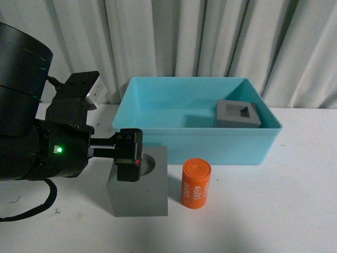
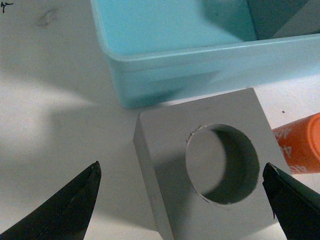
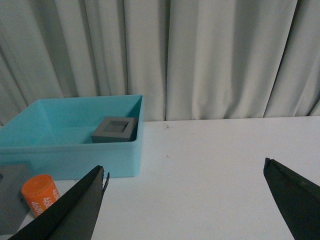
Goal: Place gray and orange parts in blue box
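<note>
A gray cube with a round top recess (image 1: 141, 192) stands on the white table in front of the blue box (image 1: 210, 146). My left gripper (image 1: 128, 156) hovers just above it, open. In the left wrist view the left fingertip is beside the cube (image 2: 165, 155) and the right one over its top, neither touching it. The orange cylinder (image 1: 196, 183) printed "4680" stands upright beside this cube, also near the box's front wall. A second gray cube with a square recess (image 1: 238, 113) lies inside the box at its right end. My right gripper (image 3: 185, 170) is open over bare table.
White curtains (image 1: 210, 37) hang behind the table. The blue box (image 3: 75, 160), the orange cylinder (image 3: 39, 194) and a corner of the round-recess cube (image 3: 10, 195) lie off to one side of the right gripper.
</note>
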You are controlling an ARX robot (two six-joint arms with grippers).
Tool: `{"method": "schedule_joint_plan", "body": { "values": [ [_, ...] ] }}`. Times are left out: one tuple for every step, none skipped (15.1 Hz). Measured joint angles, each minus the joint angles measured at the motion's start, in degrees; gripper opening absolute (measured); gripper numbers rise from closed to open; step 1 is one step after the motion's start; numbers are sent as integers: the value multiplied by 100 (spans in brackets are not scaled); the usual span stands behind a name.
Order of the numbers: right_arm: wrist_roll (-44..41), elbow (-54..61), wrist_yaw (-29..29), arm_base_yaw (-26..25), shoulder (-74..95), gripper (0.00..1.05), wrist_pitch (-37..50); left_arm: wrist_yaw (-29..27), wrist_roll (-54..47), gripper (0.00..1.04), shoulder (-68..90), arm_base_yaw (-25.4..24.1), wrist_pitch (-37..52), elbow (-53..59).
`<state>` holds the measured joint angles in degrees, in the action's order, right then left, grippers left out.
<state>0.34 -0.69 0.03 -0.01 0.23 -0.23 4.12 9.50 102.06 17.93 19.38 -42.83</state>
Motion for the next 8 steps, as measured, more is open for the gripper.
{"method": "schedule_joint_plan", "body": {
  "values": [
    [0,0,0,0,0,98,2,0,-81,98,142,-22,44,-81],
    [0,0,0,0,0,98,2,0,-133,98,291,-42,77,-179],
    [0,0,0,0,0,98,2,4,-203,98,404,-57,90,-243],
    [0,2,0,0,0,98,2,17,-229,98,483,-68,92,-264],
    [0,0,0,0,0,98,2,24,-243,98,535,-90,94,-273],
    [-2,0,0,0,0,98,2,44,-247,98,584,-90,107,-293],
    [-2,0,0,0,0,98,2,46,-256,98,660,-92,129,-337],
    [0,0,0,0,0,98,2,44,-295,98,737,-96,125,-365]
  ]
}}
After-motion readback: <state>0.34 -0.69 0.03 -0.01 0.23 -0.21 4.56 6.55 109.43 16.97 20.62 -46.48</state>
